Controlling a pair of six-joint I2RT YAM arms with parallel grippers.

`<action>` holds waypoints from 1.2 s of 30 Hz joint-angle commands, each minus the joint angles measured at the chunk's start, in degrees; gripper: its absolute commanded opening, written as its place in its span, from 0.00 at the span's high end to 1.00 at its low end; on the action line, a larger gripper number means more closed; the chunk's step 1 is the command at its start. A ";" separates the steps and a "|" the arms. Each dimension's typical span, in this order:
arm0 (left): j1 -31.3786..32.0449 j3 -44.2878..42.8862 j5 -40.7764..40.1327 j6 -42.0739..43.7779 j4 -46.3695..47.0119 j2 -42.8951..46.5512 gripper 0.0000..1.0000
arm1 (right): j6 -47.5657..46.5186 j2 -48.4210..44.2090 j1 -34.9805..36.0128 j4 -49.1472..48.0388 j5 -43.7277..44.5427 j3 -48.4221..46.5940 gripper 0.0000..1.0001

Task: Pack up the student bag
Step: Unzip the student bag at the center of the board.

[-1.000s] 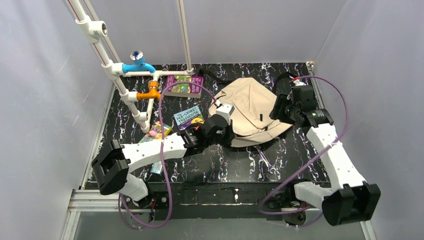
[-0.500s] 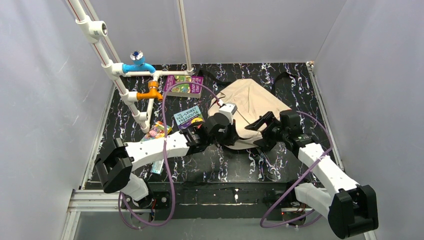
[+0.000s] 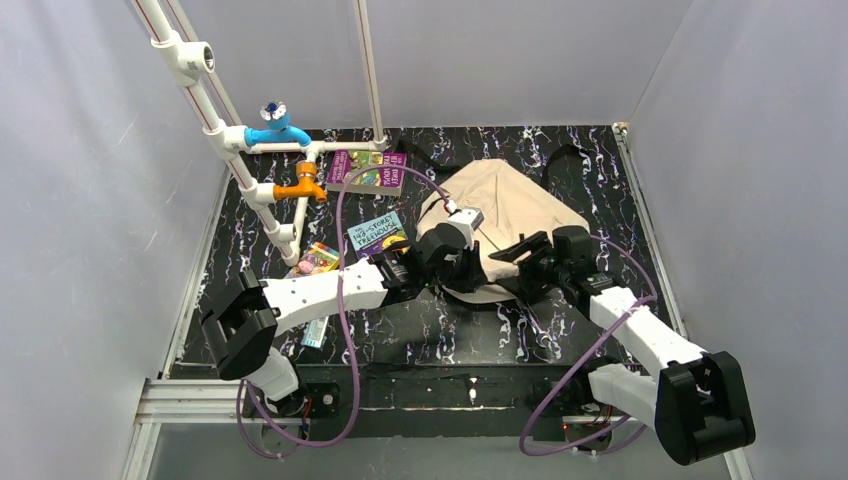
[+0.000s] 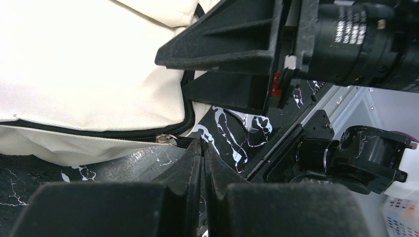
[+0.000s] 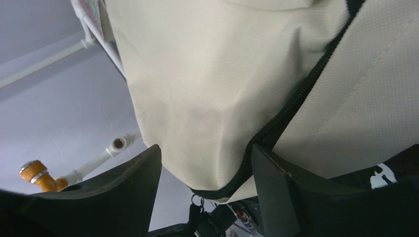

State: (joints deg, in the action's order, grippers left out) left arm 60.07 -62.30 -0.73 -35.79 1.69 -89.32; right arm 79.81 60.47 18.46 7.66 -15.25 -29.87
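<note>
- A purple book [image 3: 368, 172] lies flat by the far edge of the bench [image 3: 440, 330], with a teal book [image 3: 377, 235] just nearer, left of centre.
- The left end effector [image 4: 201, 148] is pressed together, pinching the black zipper pull [image 4: 173, 140].
- The student bag [image 3: 510, 205] slumps, beige, toward the far right corner. Its zip is closed where visible, so the contents are hidden.
- The right end effector [image 5: 206, 148] is spread, with the bag's near edge between its fingers.

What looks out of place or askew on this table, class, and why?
Three books lie loose and skewed left of the student bag, all outside it: a purple book at the far edge, a teal Treehouse book nearer, and a colourful book beside the white pipe frame.
</note>
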 commanded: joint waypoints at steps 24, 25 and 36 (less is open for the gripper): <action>-0.97 7.73 2.11 -2.67 6.39 7.98 1.00 | 1.80 8.27 -1.96 -31.16 -6.34 3.77 0.96; -1.19 8.06 1.99 -2.63 6.35 8.38 1.00 | 1.79 7.21 -2.66 -30.23 -5.94 3.91 0.99; -5.57 11.90 -19.10 -1.80 -1.30 16.18 1.00 | -7.61 -5.47 -25.29 -12.28 -19.02 8.03 0.99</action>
State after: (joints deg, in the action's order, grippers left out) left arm 55.79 -49.71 -7.90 -40.32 6.42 -76.90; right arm 77.06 57.69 2.68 -8.62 -29.19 -22.87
